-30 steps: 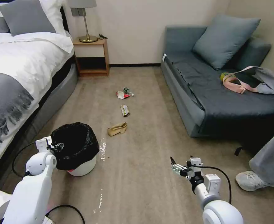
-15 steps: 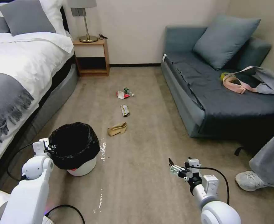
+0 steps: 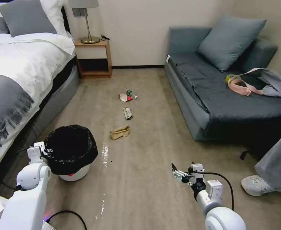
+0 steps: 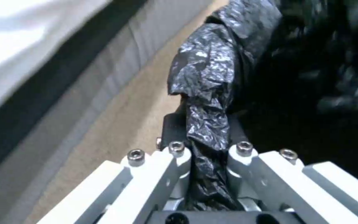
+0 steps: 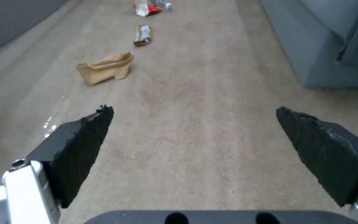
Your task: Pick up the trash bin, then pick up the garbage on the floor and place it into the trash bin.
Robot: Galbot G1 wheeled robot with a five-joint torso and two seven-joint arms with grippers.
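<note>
The trash bin (image 3: 70, 153), white with a crinkly black liner, sits low on the left beside the bed. My left gripper (image 3: 43, 152) is at its near-left rim. In the left wrist view the left gripper (image 4: 206, 133) is shut on the trash bin's (image 4: 212, 68) bag-covered rim. The garbage lies in a line on the carpet: a brown paper bag (image 3: 120, 132), a snack wrapper (image 3: 127, 113), a red-and-white pack (image 3: 125, 97) and a small bottle (image 3: 132, 94). My right gripper (image 3: 176, 171) hovers open above bare carpet, well short of the paper bag (image 5: 105, 67).
A bed (image 3: 16, 70) runs along the left and a nightstand (image 3: 94, 59) with a lamp stands at the back. A blue sofa (image 3: 223, 92) with a cushion, a bag and a tape roll lines the right. A person's shoe (image 3: 258, 185) is at the right edge.
The trash bin, held by my left gripper, has shifted left and nearer to me. My right gripper has drifted slightly lower and left. The garbage has not moved.
</note>
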